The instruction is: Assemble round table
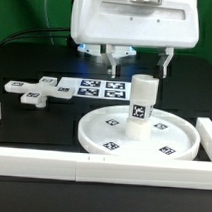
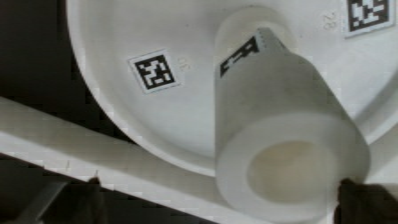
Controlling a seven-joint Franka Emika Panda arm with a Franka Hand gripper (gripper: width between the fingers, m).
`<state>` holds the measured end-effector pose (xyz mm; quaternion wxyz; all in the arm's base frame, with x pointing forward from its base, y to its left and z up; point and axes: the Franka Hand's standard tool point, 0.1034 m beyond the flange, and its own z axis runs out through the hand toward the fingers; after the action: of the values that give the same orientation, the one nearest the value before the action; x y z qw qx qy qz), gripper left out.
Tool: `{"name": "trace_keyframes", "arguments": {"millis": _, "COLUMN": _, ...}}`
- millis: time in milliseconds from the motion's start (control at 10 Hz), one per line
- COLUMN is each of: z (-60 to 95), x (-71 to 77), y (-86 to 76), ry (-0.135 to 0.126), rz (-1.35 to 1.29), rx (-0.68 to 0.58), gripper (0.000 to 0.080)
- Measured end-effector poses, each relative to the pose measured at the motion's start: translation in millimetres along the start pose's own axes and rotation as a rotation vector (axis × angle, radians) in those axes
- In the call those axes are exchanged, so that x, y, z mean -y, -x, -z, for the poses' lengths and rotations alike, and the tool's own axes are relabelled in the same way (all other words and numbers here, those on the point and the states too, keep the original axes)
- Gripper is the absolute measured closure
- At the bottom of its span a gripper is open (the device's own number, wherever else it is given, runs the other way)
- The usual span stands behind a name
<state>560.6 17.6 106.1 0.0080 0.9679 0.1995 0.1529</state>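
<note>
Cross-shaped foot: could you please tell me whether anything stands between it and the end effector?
Nothing visible blocks it. The open end effector hangs above the post; the cross-shaped foot lies toward the exterior view's left, and only the flat marker board lies between them.

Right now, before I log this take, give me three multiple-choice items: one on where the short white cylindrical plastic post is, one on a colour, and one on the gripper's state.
1. Where is the short white cylindrical plastic post?
A) upright at the centre of the large white rimmed disc
B) lying flat outside the disc
C) lifted in the air

2. What colour is the table top?
A) white
B) black
C) wooden brown

3. How is the two-finger gripper?
A) shut on the post
B) shut on the disc's rim
C) open, holding nothing

Answers:
1 A: the post stands on the disc's middle.
2 B: the surface around the white parts is black.
3 C: its fingers stand wide apart and grip nothing.
</note>
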Motion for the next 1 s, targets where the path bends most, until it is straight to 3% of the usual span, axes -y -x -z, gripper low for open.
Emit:
{"name": "trace_keyframes", "arguments": {"millis": 200, "z": -1.0, "x": 14.8, "y": 1.9, "ry": -0.064, "rz": -0.023, "rx": 0.147, "gripper": 0.0150}}
{"name": "trace_keyframes", "arguments": {"millis": 600, "z": 0.2, "x": 27.9, "y": 1.2, "ry": -0.131, "rz": 0.012, "rx": 0.399, "gripper": 0.0150}}
{"name": "trace_keyframes", "arguments": {"millis": 1000, "z": -14.8, "x": 19.5, "y": 9.4, "ry": -0.092, "rz": 0.066, "rx": 0.355, "gripper": 0.0150}}
